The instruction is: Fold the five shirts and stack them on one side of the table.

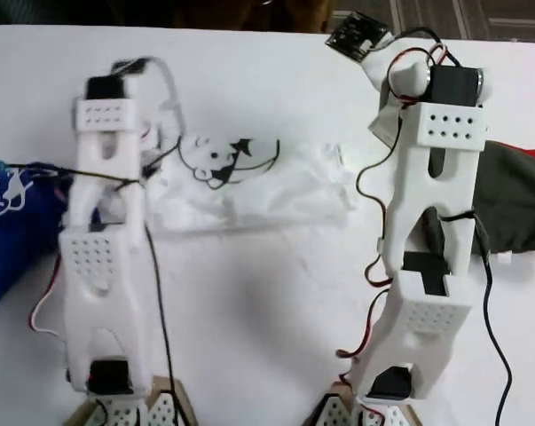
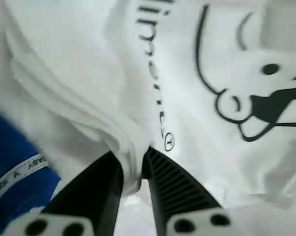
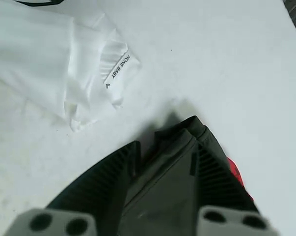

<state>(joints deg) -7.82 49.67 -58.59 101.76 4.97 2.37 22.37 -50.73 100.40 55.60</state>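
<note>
Left wrist view: claw (image 2: 132, 156) around shirt (image 2: 103, 69)

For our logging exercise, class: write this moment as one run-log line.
left gripper shut on white shirt | right gripper open over dark shirt | blue shirt lying beside white shirt
</note>
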